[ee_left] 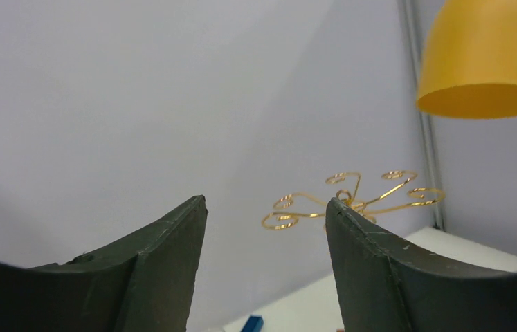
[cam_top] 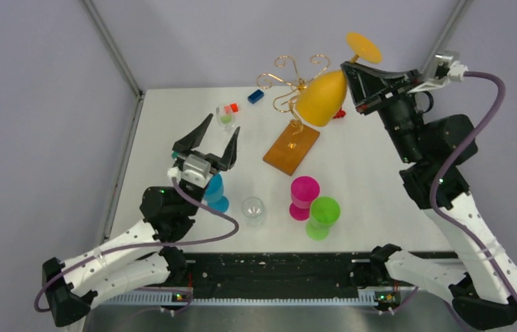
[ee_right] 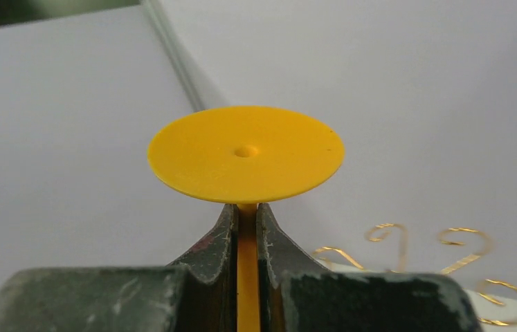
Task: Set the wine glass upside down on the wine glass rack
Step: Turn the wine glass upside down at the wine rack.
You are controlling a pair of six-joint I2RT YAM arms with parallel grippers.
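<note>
A yellow wine glass hangs upside down in the air, bowl down and round foot up. My right gripper is shut on its stem just under the foot. The bowl hovers beside the curled gold arms of the wine glass rack, whose orange-brown wooden base lies on the table below. My left gripper stands open and empty over the left part of the table, its fingers aimed toward the rack's spirals.
Blue glass under the left gripper, a clear glass, a pink one and a green one stand near the front. A small clear cup, a blue block and red bits lie at the back.
</note>
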